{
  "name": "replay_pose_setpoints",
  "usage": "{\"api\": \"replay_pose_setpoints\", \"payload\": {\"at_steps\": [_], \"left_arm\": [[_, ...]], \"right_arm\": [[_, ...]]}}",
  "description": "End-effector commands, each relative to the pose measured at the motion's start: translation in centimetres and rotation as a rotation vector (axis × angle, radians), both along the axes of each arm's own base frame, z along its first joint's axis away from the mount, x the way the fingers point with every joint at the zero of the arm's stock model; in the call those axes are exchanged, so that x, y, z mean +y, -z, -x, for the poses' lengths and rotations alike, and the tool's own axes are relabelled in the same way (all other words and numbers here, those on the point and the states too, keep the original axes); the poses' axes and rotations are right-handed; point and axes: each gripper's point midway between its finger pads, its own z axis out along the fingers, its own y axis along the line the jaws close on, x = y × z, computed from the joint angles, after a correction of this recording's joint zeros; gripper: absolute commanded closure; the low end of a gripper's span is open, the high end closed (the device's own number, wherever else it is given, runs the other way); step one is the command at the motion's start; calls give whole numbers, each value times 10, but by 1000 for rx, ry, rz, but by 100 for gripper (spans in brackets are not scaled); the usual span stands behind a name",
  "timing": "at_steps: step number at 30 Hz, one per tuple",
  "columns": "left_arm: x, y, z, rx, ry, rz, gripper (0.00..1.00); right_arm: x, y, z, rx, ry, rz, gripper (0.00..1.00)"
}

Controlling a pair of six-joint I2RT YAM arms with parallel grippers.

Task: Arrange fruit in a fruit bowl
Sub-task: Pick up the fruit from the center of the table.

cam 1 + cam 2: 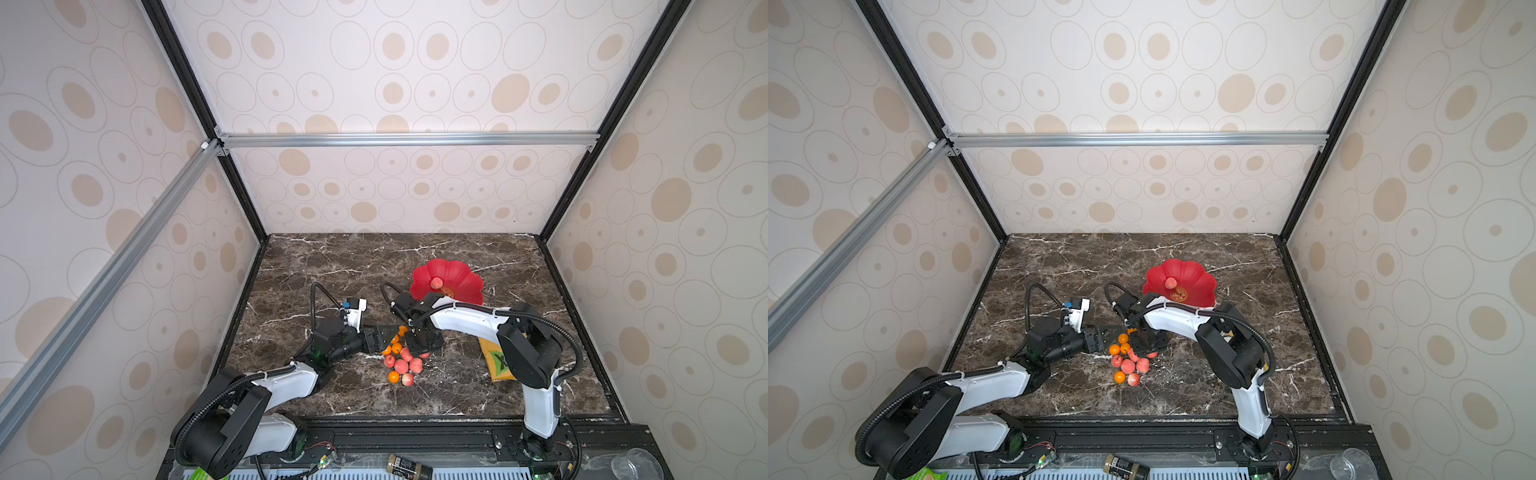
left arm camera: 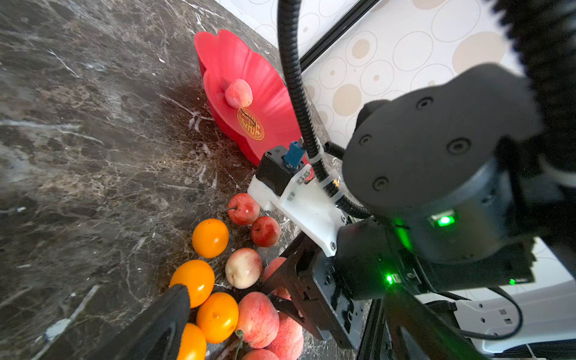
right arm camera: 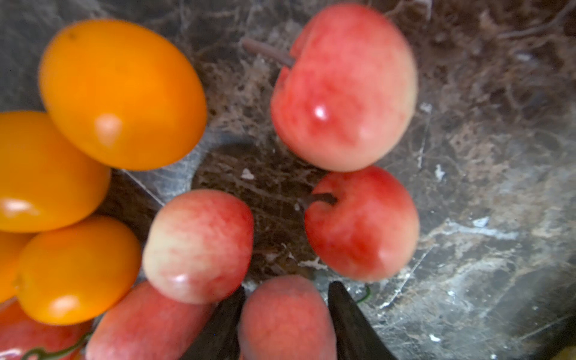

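Note:
The red fruit bowl [image 1: 461, 276] [image 1: 1196, 278] [image 2: 230, 59] sits at the back right with one pink peach-like fruit [image 1: 436, 283] [image 2: 238, 93] in it. A cluster of fruit [image 1: 401, 359] [image 1: 1129, 359], pink ones and orange ones [image 2: 210, 238], lies on the marble at centre front. My right gripper [image 1: 417, 352] [image 3: 285, 296] points down into the cluster, its fingers [image 3: 346, 318] pressed on either side of a pink peach-like fruit [image 3: 283, 321] that rests on the table. My left gripper [image 1: 376, 338] [image 2: 285, 296] lies low at the cluster's left edge, wide open around nothing.
A yellow-green snack bag [image 1: 496, 361] lies on the table under the right arm. A dark jar [image 1: 409, 465] and a clear plastic cup [image 1: 636, 463] lie on the front ledge outside the table. Patterned walls close the table on three sides.

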Motion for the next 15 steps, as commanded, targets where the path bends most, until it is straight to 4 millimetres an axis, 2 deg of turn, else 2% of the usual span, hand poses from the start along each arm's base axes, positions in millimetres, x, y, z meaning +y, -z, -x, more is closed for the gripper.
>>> {"api": "replay_pose_setpoints", "payload": {"at_steps": [1,8,15], "left_arm": [[-5,-20,-8,-63,12,19,2],[-6,-21,-8,-67,14,18,2],[-13,-27,-12,-82,25,2,2]], "right_arm": [[-7,-13,5,-7,10,7,55],[-8,-16,5,-12,12,4,56],[-7,-38,6,-36,7,-37,56]]}}
